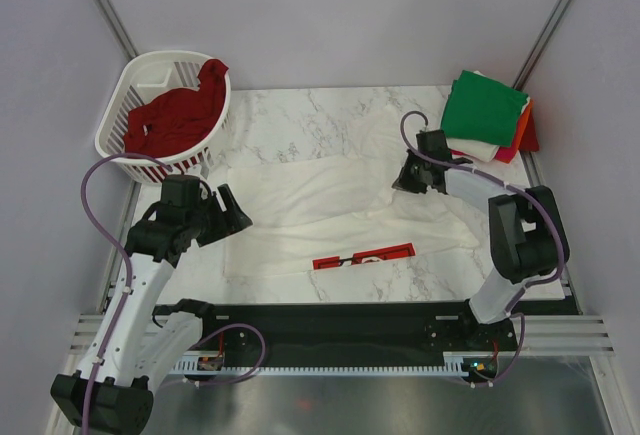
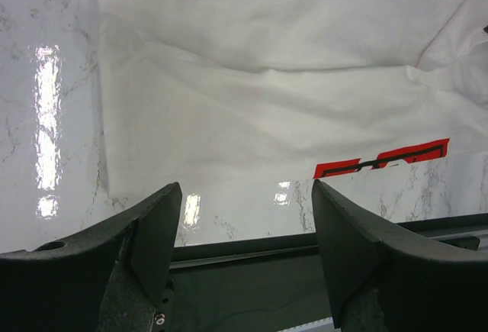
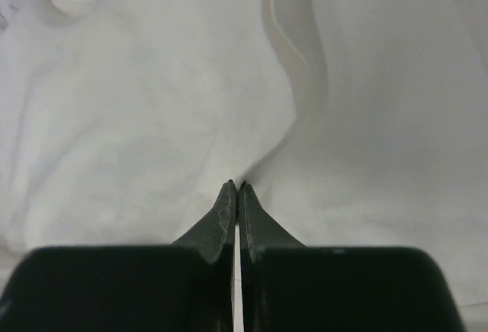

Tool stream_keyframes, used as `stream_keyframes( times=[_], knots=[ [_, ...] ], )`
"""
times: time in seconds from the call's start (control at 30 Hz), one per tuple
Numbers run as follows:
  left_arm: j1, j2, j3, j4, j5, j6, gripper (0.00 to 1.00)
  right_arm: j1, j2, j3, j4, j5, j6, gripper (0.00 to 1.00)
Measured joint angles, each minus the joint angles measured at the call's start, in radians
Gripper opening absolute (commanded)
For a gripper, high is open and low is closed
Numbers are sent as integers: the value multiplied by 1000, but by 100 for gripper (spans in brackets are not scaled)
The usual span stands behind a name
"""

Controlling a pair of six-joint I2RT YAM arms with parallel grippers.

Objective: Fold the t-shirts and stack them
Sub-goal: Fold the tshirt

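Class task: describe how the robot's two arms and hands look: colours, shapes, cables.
The left arm and right arm have white links, black joints and a looping purple cable each. The left hand and right hand each have two black, tapering fingers.

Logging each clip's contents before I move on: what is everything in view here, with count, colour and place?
white t-shirt: one, white with a red print strip at its near edge, spread out mid-table
dark red t-shirt: one, dark red, heaped in the basket
folded stack: one pile, green on top with white, orange and red edges beneath, far right corner
basket: one, white slatted plastic, far left corner
table: one, white marble, under everything
left hand: one, black, open, above the shirt's near left edge
right hand: one, black, shut on a fold at the white t-shirt's right side
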Motion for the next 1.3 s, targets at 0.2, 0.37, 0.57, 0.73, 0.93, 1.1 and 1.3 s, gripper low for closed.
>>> stream_keyframes(
  times=[0.2,0.37,0.57,0.73,0.93,1.1,1.3],
  knots=[
    [0,-1,0,0,0,0,76,22,76,149,-2,-25,7,26],
    [0,-3,0,0,-1,0,76,35,169,266,7,-104,-7,73],
    [0,-3,0,0,-1,0,75,39,236,385,-17,-144,-30,77],
    [0,-4,0,0,-1,0,75,18,366,676,-52,-140,-59,77],
    [0,-12,0,0,-1,0,75,-35,604,1078,-81,-66,-133,77],
    [0,-12,0,0,-1,0,75,-77,765,1220,-108,4,-190,78],
    [0,-18,0,0,-2,0,75,-116,914,1292,-131,69,-252,80]
  ],
)
